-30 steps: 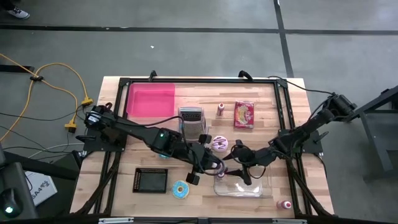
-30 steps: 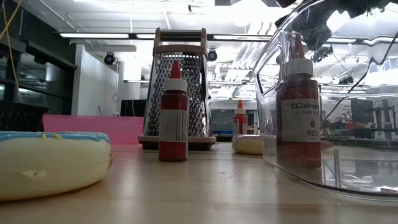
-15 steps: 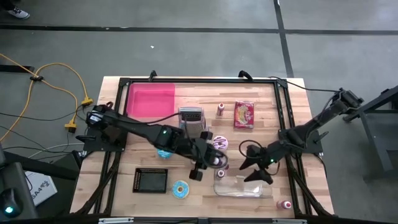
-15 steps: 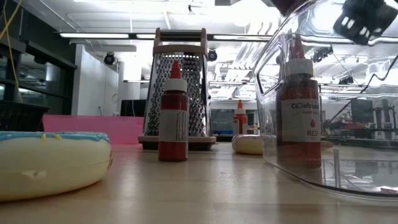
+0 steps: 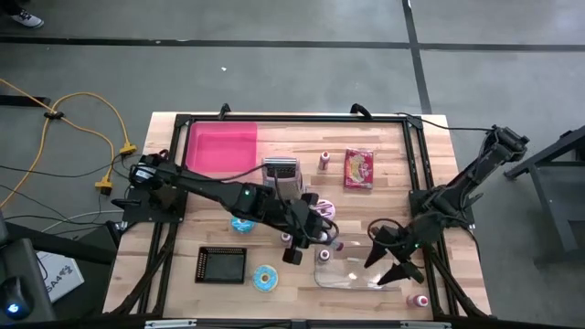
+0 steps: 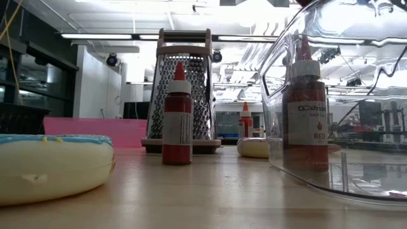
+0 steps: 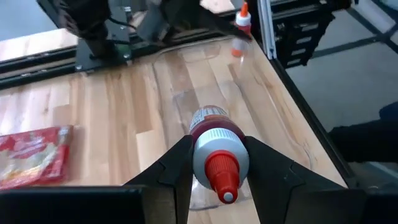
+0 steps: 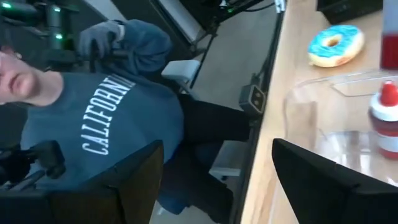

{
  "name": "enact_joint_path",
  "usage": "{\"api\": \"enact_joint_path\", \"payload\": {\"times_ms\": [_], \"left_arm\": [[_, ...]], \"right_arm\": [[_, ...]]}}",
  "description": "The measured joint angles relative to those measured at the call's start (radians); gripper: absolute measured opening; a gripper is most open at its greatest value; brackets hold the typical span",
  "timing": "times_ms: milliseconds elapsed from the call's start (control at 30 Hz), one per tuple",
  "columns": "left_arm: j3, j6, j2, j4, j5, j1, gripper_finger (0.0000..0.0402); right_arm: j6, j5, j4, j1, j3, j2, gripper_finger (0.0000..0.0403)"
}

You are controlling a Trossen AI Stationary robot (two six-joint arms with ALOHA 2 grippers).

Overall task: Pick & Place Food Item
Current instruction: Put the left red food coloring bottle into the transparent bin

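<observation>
While clamped in the left hand (image 7: 214, 163), a red-capped plastic bottle (image 7: 214, 146) tilts.

Even overhead light is falling on my table (image 5: 384, 146), casting only faint shadows. At table height, ceiling strip lights (image 6: 108, 36) are glaring behind, and the clear container (image 6: 337, 102) is warping reflections. The near donut (image 6: 54, 165) is looking soft, slightly out of focus.
</observation>
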State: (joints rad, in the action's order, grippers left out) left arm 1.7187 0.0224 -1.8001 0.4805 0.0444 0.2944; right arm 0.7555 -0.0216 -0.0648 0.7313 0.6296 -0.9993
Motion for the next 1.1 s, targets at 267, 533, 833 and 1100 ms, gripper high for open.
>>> {"api": "enact_joint_path", "payload": {"times_ms": [267,533,833,1100], "left_arm": [[-0.001,0.023,-0.078,-0.007,0.018,-0.008,0.0117],[0.001,0.056,-0.077,-0.039,0.036,-0.035,0.0118],[0.000,0.058,-0.110,-0.035,0.021,-0.044,0.0118],[0.001,0.059,-0.129,-0.040,0.010,-0.046,0.0118]], "right_arm": [[-0.004,0.082,-0.019,0.061,0.000,0.000,0.0286],[-0.004,0.132,-0.021,0.087,0.000,-0.001,0.0288],[-0.027,0.154,-0.019,0.087,0.000,-0.001,0.0288],[-0.027,0.155,-0.015,0.087,0.000,-0.001,0.0288]]}}
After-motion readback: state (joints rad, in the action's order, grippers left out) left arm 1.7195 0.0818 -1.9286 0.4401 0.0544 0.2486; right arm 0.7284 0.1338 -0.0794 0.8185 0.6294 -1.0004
